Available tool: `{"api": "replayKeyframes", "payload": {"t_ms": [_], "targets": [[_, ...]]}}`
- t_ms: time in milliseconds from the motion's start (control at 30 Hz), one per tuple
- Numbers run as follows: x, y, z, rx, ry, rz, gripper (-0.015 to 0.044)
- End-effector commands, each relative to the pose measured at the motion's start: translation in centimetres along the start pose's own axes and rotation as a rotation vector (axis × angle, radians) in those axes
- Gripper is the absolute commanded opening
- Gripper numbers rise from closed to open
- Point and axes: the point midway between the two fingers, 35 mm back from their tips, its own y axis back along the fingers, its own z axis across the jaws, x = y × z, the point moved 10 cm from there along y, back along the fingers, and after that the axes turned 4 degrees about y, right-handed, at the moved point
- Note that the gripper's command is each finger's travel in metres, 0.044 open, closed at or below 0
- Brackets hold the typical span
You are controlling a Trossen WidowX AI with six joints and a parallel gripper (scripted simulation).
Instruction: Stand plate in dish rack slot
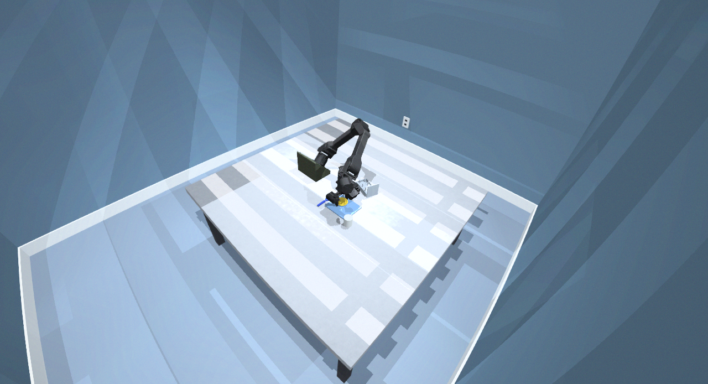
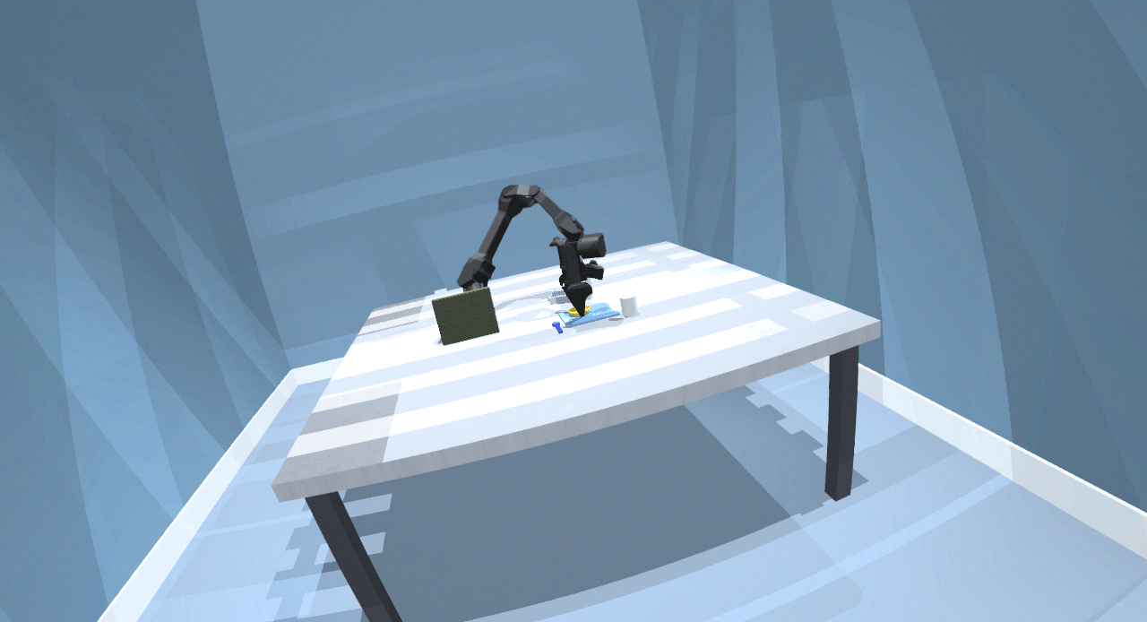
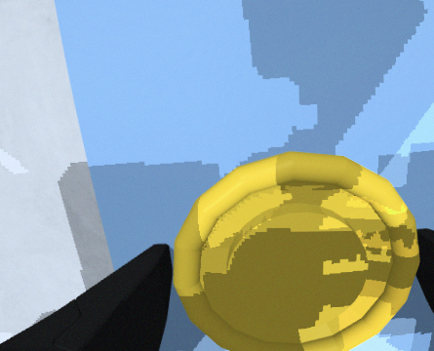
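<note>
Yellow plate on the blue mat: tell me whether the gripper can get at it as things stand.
Probably yes. The open gripper is low over the yellow plate, one finger on each side, nothing between them and its rim.

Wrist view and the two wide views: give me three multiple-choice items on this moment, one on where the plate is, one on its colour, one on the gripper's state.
1. Where does the plate lie?
A. On the light blue mat
B. In the dish rack
C. On the green board

2. What colour is the plate?
A. White
B. Yellow
C. Red

3. How does the gripper stand?
A. Shut on the plate
B. Open, a finger on each side of the plate
C. Shut on nothing

Answers:
1. A: the wrist view shows blue mat all round the plate.
2. B: its rim and well are yellow in every view.
3. B: the dark fingers flank the plate, which lies flat on the mat, not lifted.
</note>
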Motion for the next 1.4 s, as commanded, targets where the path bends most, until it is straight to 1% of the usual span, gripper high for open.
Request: {"api": "replayKeyframes", "payload": {"t_ms": [0,200,300,567,900,1233,1367], "targets": [[0.0,0.0,0.0,-0.002,-0.004,-0.003,0.0329],[0.0,0.0,0.0,-0.002,-0.004,-0.003,0.0289],[-0.1,0.3,-0.1,-0.002,-0.004,-0.003,0.0210],[-0.7,4.3,-0.5,0.006,-0.006,-0.004,0.0000],[-0.7,9.5,-0.7,0.012,-0.008,-0.005,0.0000],[-0.6,13.7,-0.8,0.005,-0.006,-0.001,0.0000],[-0.5,14.3,-0.7,0.003,-0.006,-0.001,0.0000]]}}
